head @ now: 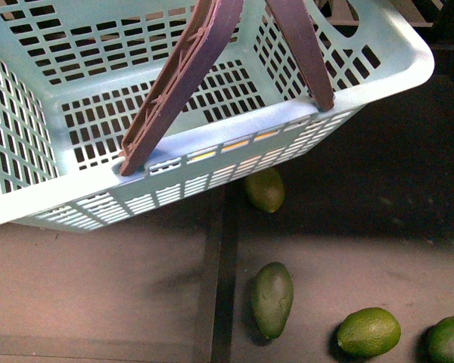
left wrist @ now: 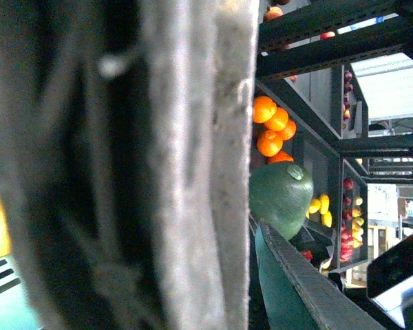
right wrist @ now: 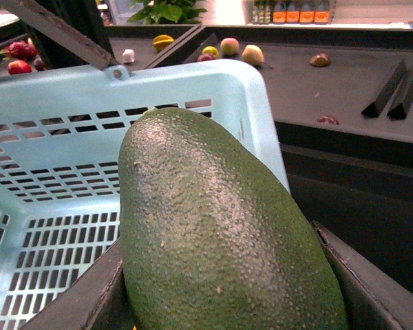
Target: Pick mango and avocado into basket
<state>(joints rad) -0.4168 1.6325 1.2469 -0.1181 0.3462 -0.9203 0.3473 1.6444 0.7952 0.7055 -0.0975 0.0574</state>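
My right gripper point(right wrist: 220, 292) is shut on the avocado point(right wrist: 217, 227), a dull dark green, pebbled oval that stands between the jaws just outside the near wall of the turquoise basket point(right wrist: 48, 137). My left gripper point(left wrist: 234, 275) is shut on the basket handle point(left wrist: 186, 165), which fills that view as a blur. The front view looks down on the basket point(head: 212, 170) with its brown handle point(head: 178, 76) raised; neither arm shows there. The mango is not plainly in view; a yellow-orange patch point(head: 242, 144) shows through the near wall's slots.
On the dark table under the basket lie two more dark green avocados point(head: 272, 299) point(head: 265, 189) and two lime-green bumpy fruits point(head: 368, 331) point(head: 450, 339). A groove point(head: 221, 272) runs across the table. Shelves with oranges point(left wrist: 272, 127) and other fruit stand beyond.
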